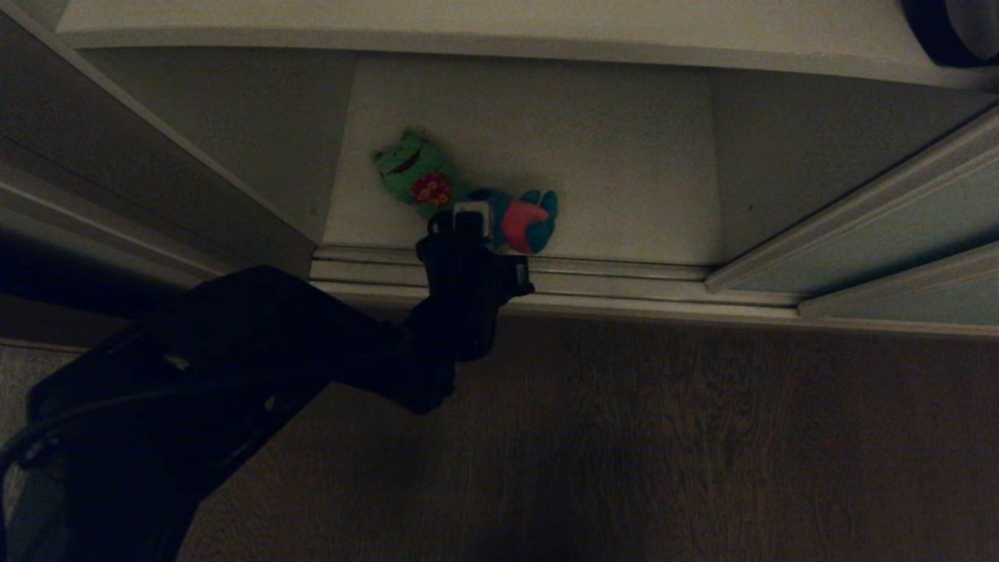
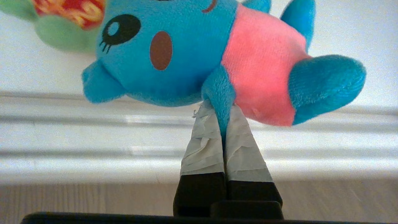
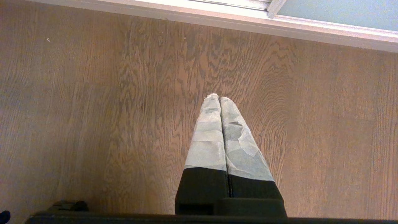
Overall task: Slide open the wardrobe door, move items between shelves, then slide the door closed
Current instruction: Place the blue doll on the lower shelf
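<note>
The left end effector [image 2: 221,119], its two tape-wrapped fingers [image 2: 203,146] pressed together, pinches only one small arm of the blue plush toy with a pink belly [image 2: 192,53]. In the head view this toy [image 1: 527,218] sits just above centre frame, over the front edge of the smooth off-white bottom shelf [image 1: 624,156], with the ribbed pale metal floor track [image 1: 593,273] directly below it in the picture.

The grip is the main risk: a thin, soft limb is all that is held, and the body hangs to one side of the fingers, so a quick swing could let the fabric slip out and drop the toy onto the track or the brown wood-grain floor [image 1: 663,437].

The green plush toy with a red patch [image 1: 414,176] lies close beside the blue one, apparently touching it; dragging rather than lifting could pull it along or push it off the shelf edge.

The matte grey-green sliding wardrobe door [image 1: 897,226], at the right of the head view, stands slid aside; a toy left on the track would block its closing.

The right end effector [image 3: 219,98] has its fingers shut on nothing and points at bare floor.
</note>
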